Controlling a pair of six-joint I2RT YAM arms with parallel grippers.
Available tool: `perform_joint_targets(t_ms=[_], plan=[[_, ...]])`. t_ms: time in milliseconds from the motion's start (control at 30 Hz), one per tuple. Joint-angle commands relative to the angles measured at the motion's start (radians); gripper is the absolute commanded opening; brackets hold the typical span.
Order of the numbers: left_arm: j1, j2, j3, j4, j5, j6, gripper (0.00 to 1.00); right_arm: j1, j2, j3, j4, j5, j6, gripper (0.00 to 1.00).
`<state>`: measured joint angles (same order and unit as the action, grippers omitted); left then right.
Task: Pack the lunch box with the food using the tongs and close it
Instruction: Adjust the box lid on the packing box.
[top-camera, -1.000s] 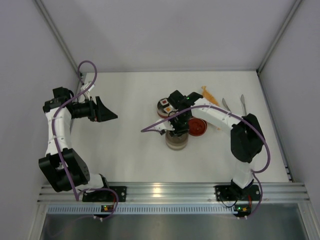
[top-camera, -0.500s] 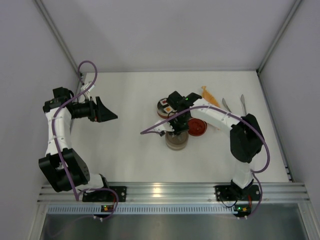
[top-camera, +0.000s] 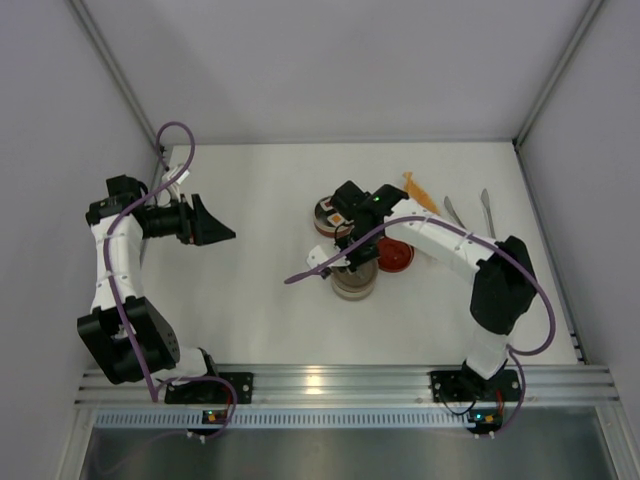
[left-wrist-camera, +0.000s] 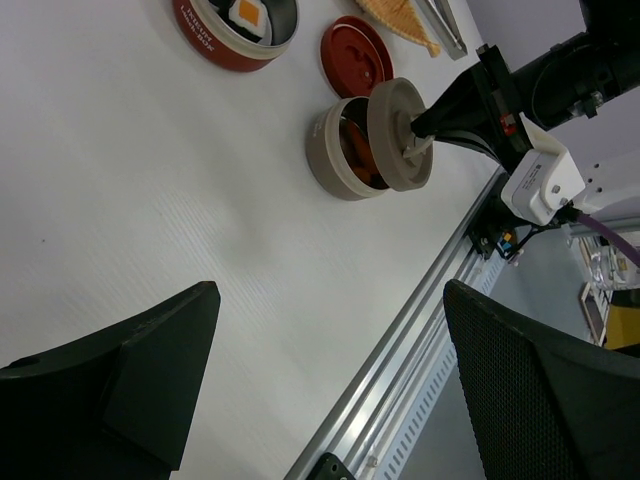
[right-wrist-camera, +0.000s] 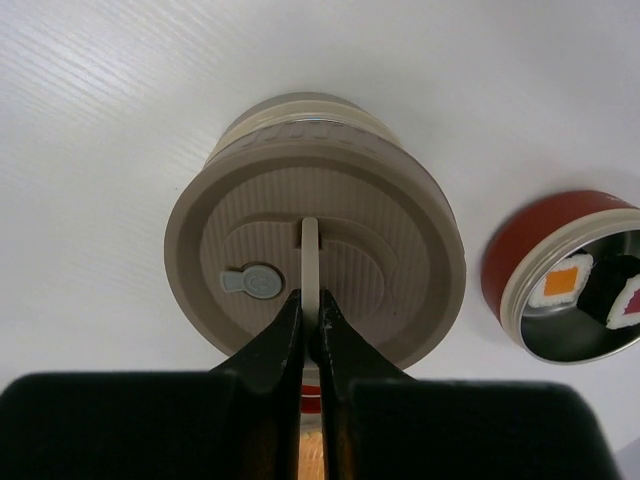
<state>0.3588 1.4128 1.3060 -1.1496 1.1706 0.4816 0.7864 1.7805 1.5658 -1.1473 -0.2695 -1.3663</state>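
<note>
My right gripper (right-wrist-camera: 310, 305) is shut on the thin upright handle of the beige lid (right-wrist-camera: 315, 255). It holds the lid nearly flat over the round beige lunch box (left-wrist-camera: 335, 170), which has orange food chunks (left-wrist-camera: 355, 150) inside. From above, the right gripper (top-camera: 352, 255) covers that box (top-camera: 353, 287). A red tin (right-wrist-camera: 560, 250) beside it holds white food pieces (right-wrist-camera: 563, 283) with orange and red tops. Two silver tongs (top-camera: 452, 209) lie at the far right. My left gripper (left-wrist-camera: 328, 290) hangs open and empty far to the left.
A red lid (top-camera: 394, 254) lies right of the beige box. The orange boat-shaped tray (top-camera: 420, 190) rests behind it, next to the tongs. The aluminium rail (left-wrist-camera: 400, 340) runs along the near table edge. Grey walls close the left, right and back.
My right gripper has shut on the lid's handle, and its elbow has swung slightly to the right. The left arm has not moved.
</note>
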Motion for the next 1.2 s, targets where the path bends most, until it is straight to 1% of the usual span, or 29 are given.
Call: perform_joint_targets(t_ms=[0,467,800,1167], plan=[[0.005,-0.015,-0.004,-0.041,0.043,0.057,0.98,0.024,0.023,0.039,-0.049,0.012,-0.037,0.0],[0.005,-0.003,-0.022,-0.068,0.049,0.095,0.98,0.024,0.097,0.077,-0.048,0.024,-0.063,0.0],[0.003,0.003,-0.027,-0.076,0.052,0.11,0.98,0.027,0.122,0.106,-0.061,0.009,-0.051,0.0],[0.005,0.009,-0.025,-0.081,0.047,0.118,0.98,0.036,0.132,0.102,-0.06,0.013,-0.042,0.0]])
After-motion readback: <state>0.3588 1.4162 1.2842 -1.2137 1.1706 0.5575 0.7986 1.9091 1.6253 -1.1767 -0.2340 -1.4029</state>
